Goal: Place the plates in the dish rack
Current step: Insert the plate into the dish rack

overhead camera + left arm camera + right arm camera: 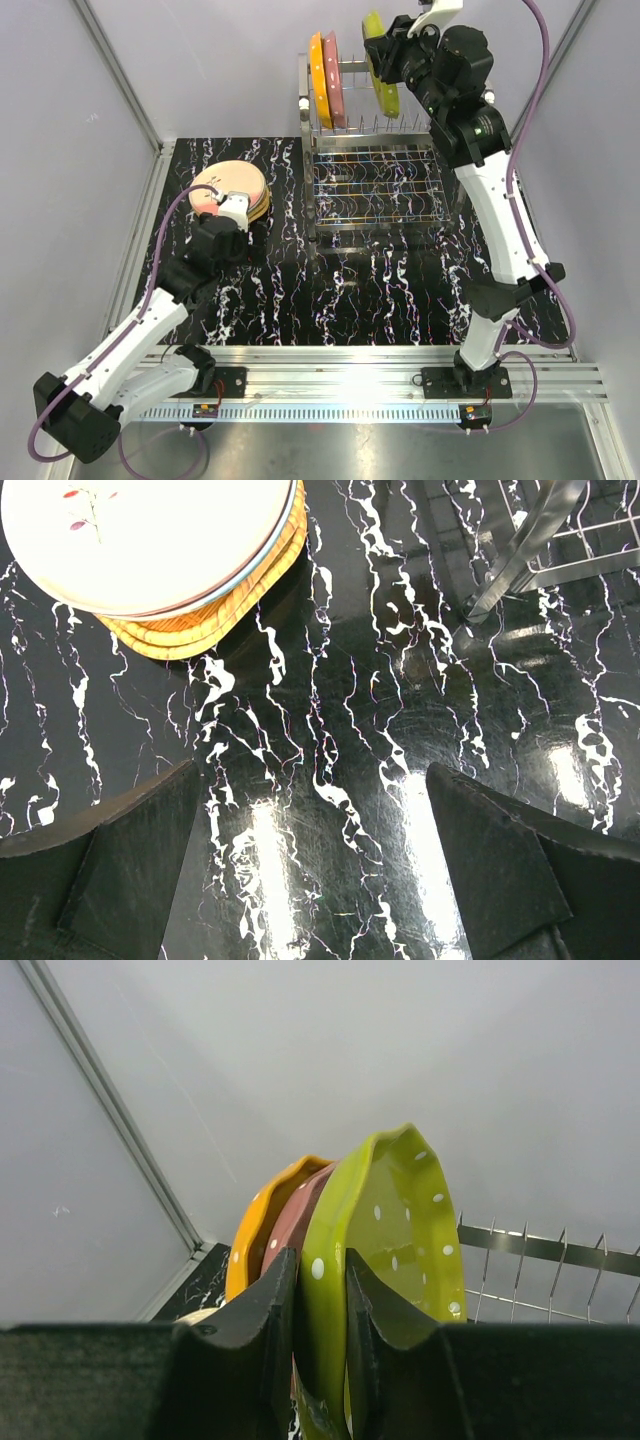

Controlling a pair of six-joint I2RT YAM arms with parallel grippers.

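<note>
The steel dish rack (375, 190) stands at the back of the table. An orange plate (319, 75) and a pink plate (334, 85) stand upright in its upper tier. Just right of them, my right gripper (395, 55) is shut on the rim of a dotted lime-green plate (387, 98), held upright over the rack. In the right wrist view the gripper (320, 1260) pinches this lime plate (400, 1220), with the pink (295, 1215) and orange (250, 1240) plates behind it. My left gripper (238, 215) hangs open and empty (311, 780) beside a stack of plates (232, 188), cream leaf-motif plate (150, 540) on top.
Tan plates (200, 630) show under the cream one. A leg of the rack (520, 550) is at the top right of the left wrist view. Rack prongs (540, 1250) stand right of the lime plate. Grey walls enclose the black marbled table (380, 290).
</note>
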